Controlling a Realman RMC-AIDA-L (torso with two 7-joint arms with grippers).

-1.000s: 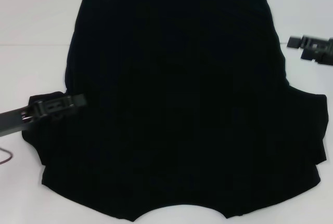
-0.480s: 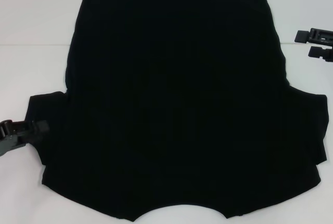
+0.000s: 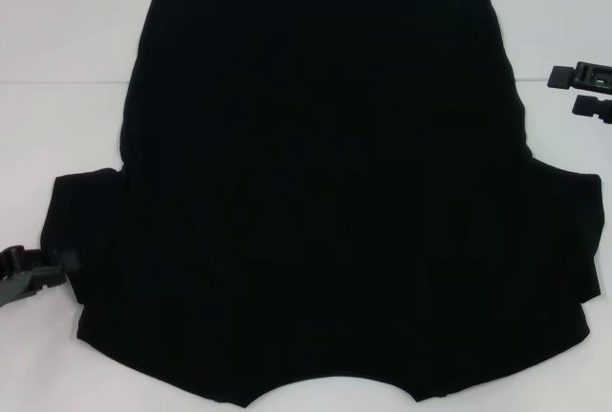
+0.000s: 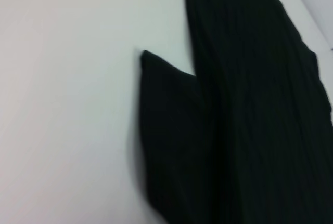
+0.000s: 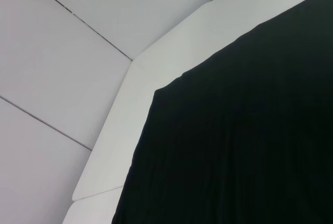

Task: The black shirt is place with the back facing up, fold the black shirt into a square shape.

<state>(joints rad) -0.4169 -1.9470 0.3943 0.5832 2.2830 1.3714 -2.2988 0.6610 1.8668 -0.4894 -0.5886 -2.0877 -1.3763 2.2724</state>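
lying flat and spread wide on the white table (image 3: 67, 39), the black shirt (image 3: 335, 192) is showing its plain side, sleeves jutting out both ways. the right gripper (image 3: 574, 90) is hovering off the shirt's right edge, fingers parted and empty. the left gripper (image 3: 55, 267) is sitting by the left sleeve; its grip cannot be told.

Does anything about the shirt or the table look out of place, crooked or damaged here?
Nothing stands out. The black shirt lies flat on the white table, both sleeves spread. The left claw sits beside one sleeve; the open right claw is clear of the fabric.
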